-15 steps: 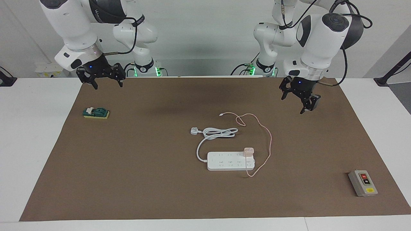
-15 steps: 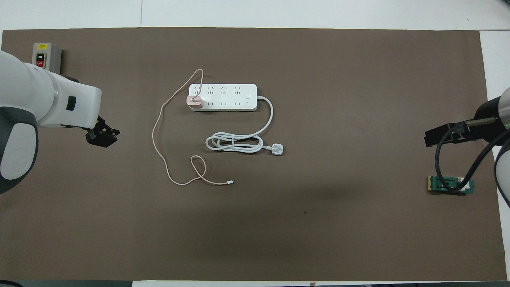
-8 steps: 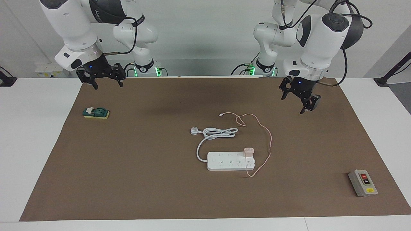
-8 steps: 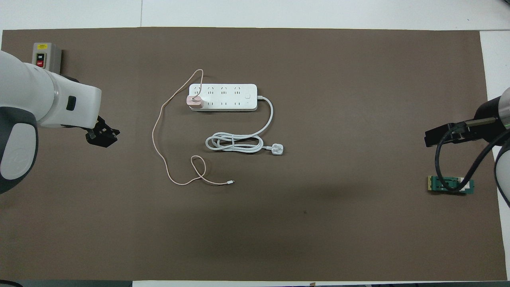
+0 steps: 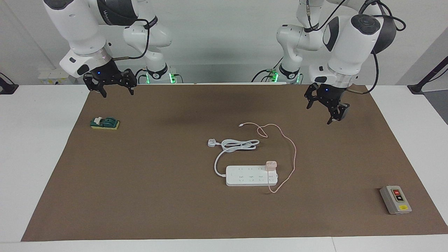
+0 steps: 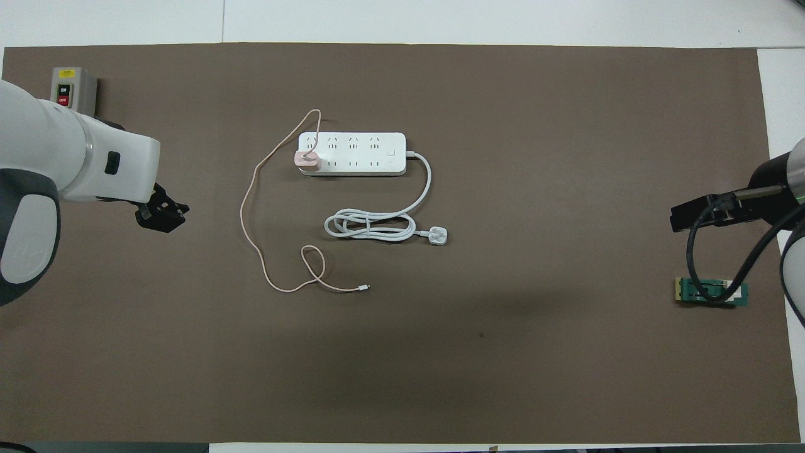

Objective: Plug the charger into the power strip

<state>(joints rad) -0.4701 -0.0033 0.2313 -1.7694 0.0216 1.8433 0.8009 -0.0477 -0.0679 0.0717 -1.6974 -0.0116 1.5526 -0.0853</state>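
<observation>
The charger (image 5: 271,165) already sits on the power strip (image 5: 251,176), at its three-o'clock end in the facing view. Both the left gripper (image 5: 325,106) and right gripper (image 5: 110,84) hang apart-fingered and empty. Best check: press straight down, strip steadied.

Left gripper (image 5: 323,109) raised, open; right gripper (image 5: 111,87) raised, open.

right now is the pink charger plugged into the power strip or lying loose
Plugged in, as far as shows: the charger stands upright on the power strip's end socket toward the left arm. Prongs are hidden, so seating depth cannot be told.
</observation>
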